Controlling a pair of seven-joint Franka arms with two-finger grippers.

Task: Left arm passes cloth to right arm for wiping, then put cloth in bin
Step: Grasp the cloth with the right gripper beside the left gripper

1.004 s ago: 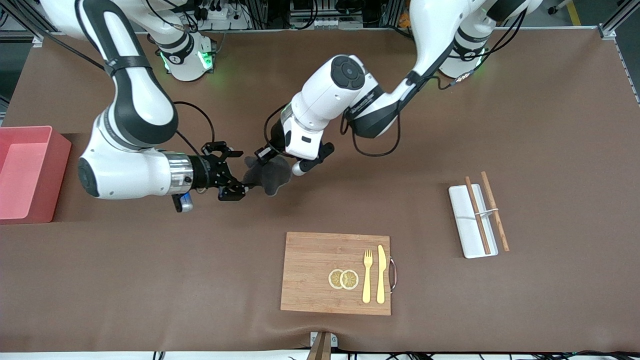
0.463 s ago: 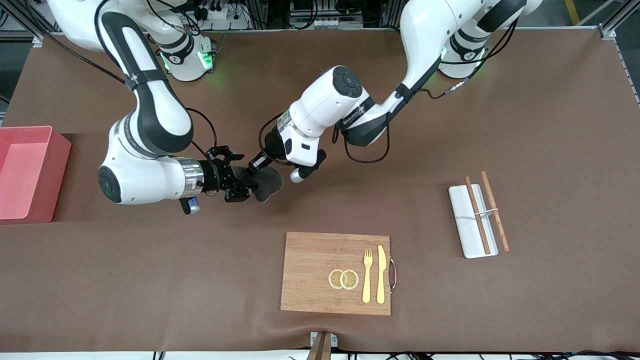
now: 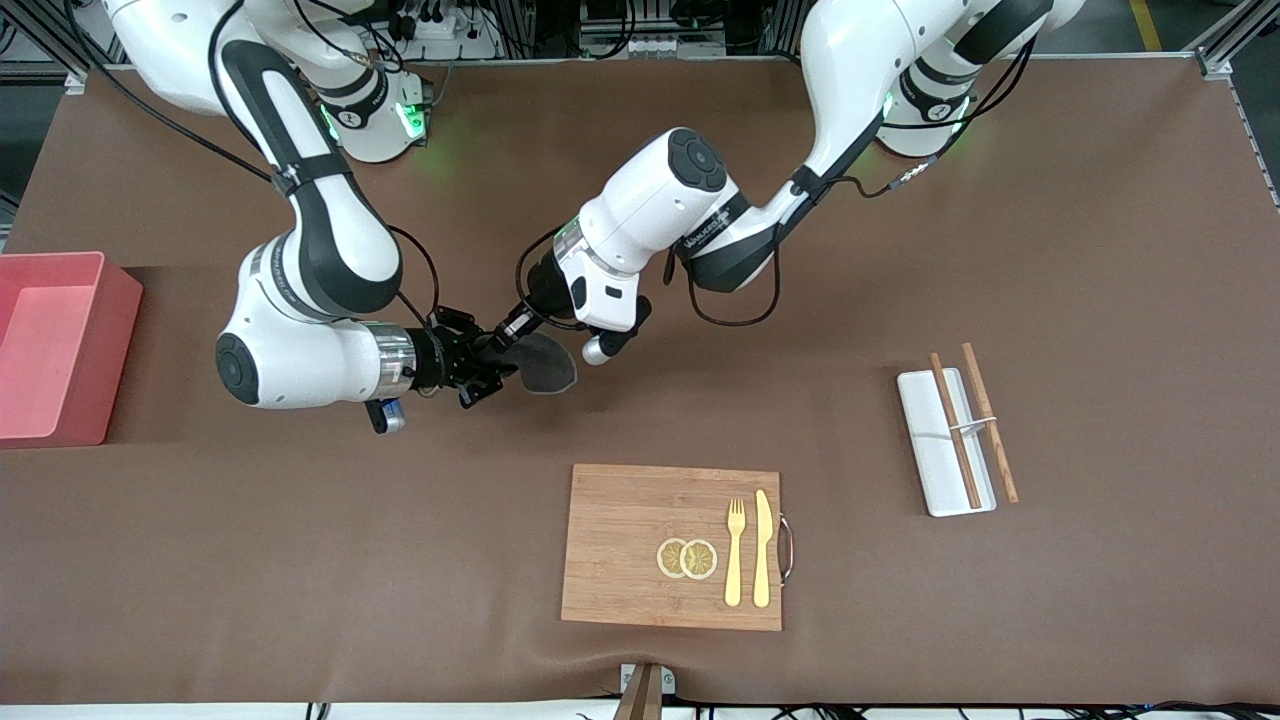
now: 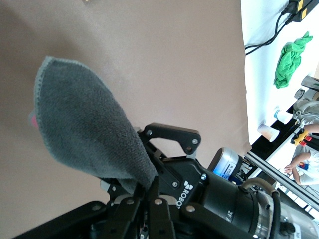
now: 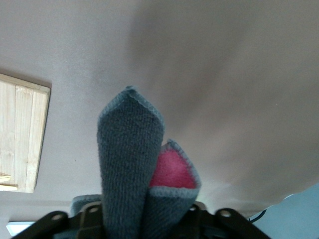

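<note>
Mid-air handover over the bare desk [image 3: 900, 220], between the arm bases and the board [image 3: 640, 520]. Left end effector [image 3: 512, 326] clenched on the cloth [image 3: 545, 362]. Right end effector [image 3: 480, 365] closing around the same cloth from the end away from the bin, fabric rising from between its fingers in the right wrist view. Bin at the left arm's end of the desk, well apart.

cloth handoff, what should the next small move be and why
Probably the left gripper should let go. It is shut on the cloth, held up over the bare table, and the right gripper appears to be closing on the cloth's other end; the right wrist view shows the fabric rising from between its fingers. Once the right grip looks firm, releasing lets the right arm carry the cloth off to wipe.
</note>
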